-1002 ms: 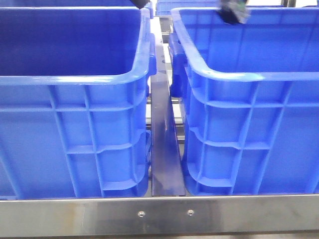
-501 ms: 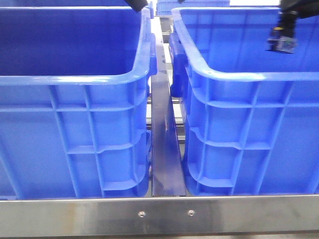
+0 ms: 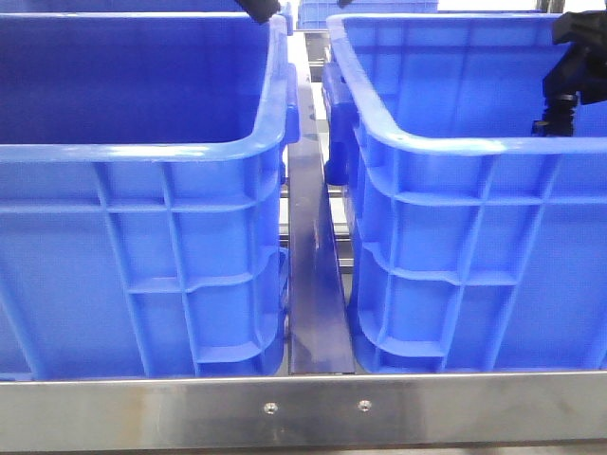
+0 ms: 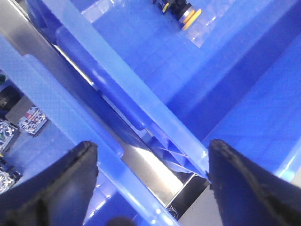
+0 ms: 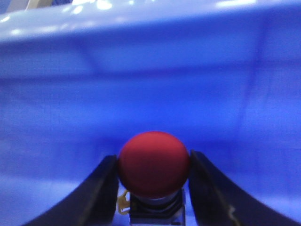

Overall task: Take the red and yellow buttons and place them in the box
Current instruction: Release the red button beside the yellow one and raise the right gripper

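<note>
**Right wrist view alone shows the red button in the jaws**

Right wrist view, nearest the lens: the right gripper (image 5: 153, 181) has its two dark fingers (image 5: 101, 195) clenched on the red button (image 5: 154, 162), one pressing each side of the domed cap. Under the cap sits a dark body with a small yellow bit at about 7 o'clock. Behind it is only the blurred blue inner wall of a crate.

The front view gives none of that. There the right gripper (image 3: 560, 118) is a small dark shape at 2 o'clock, hanging inside the right crate (image 3: 455, 256) by its far right side, and the button cannot be made out. In the foreground a metal rail (image 3: 303, 409) with two screws crosses at 6 o'clock; behind it the left crate (image 3: 142, 256) and the right crate stand side by side, apart, with a metal strip (image 3: 313, 284) running away between them. The tall near walls hide both crate floors.

The left wrist view fills that gap. The left gripper (image 4: 150, 183) hangs released, its dark fingers (image 4: 56, 188) wide apart over the two crate rims and the metal strip. Farther off, at 1 o'clock, the yellow button (image 4: 188, 15) lies on a crate floor beside another dark part. At 9 o'clock, on the other crate's floor, lie small square parts (image 4: 30, 120) with printed faces, too small to read.
</note>
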